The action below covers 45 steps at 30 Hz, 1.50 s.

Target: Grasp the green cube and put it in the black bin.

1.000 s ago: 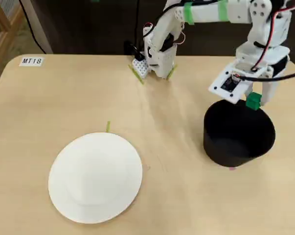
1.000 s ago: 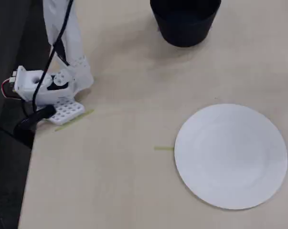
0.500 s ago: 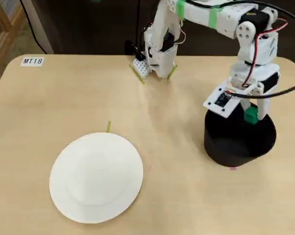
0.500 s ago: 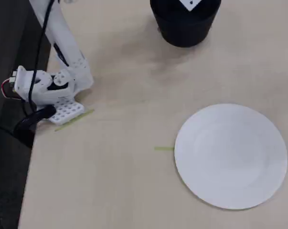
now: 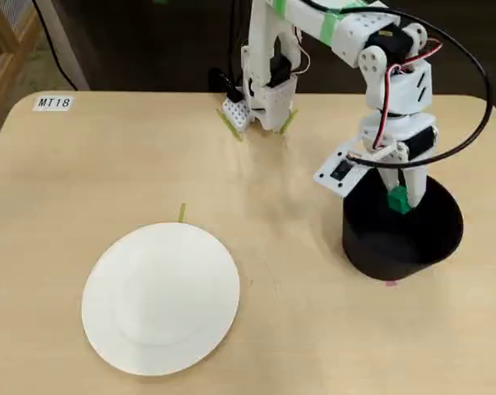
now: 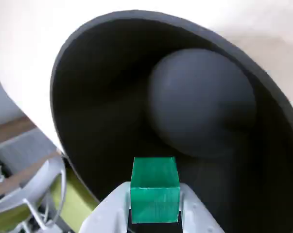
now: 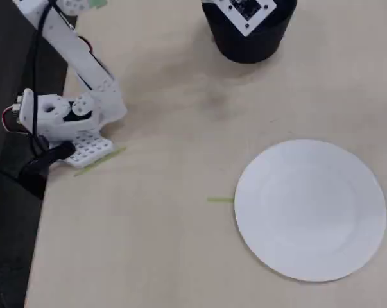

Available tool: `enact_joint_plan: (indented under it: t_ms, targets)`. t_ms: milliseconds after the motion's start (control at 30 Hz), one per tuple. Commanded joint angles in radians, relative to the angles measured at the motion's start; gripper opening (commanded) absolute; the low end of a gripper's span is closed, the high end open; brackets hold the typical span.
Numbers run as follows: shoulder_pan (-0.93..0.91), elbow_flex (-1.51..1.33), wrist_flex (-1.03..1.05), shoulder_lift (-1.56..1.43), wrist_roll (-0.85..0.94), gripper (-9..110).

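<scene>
Pincer: clamped on the green cube, poised over the black bin's mouth near the tabletop's right edge (fixed view).
Done: grasp and carry, apparently.
Left: release the cube into the bin.

gripper lowered from above the black bin's rim into its mouth, green cube carried along, arm swung leftward

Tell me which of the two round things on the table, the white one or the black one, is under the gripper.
The black bin: the gripper holds the green cube over its opening. The white plate lies apart, bare.
</scene>
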<state>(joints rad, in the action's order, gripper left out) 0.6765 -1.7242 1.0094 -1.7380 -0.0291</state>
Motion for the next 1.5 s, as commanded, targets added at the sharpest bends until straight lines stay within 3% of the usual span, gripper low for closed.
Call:
enact_joint_plan:
  t_ms: [0, 33, 100, 233, 400, 567, 867, 1233, 1467]
  targets:
    - [-0.003, 0.000, -0.021, -0.051, -0.015, 0]
    - [-0.003, 0.000, -0.021, -0.052, -0.012, 5]
    - [-0.002, -0.002, -0.006, -0.054, 0.012, 27]
    - [-0.009, 0.000, 0.028, -0.054, 0.028, 36]
    - [-0.026, 0.005, 0.015, -0.058, -0.026, 0]
    - [-0.106, 0.009, 0.034, -0.117, -0.051, 0]
    - [-0.575, -0.225, 0.130, -0.681, -0.040, 0]
    - [-0.611, -0.876, 0.176, -1.433, -0.084, 0]
    - [-0.623, -0.980, 0.222, -1.468, -0.037, 0]
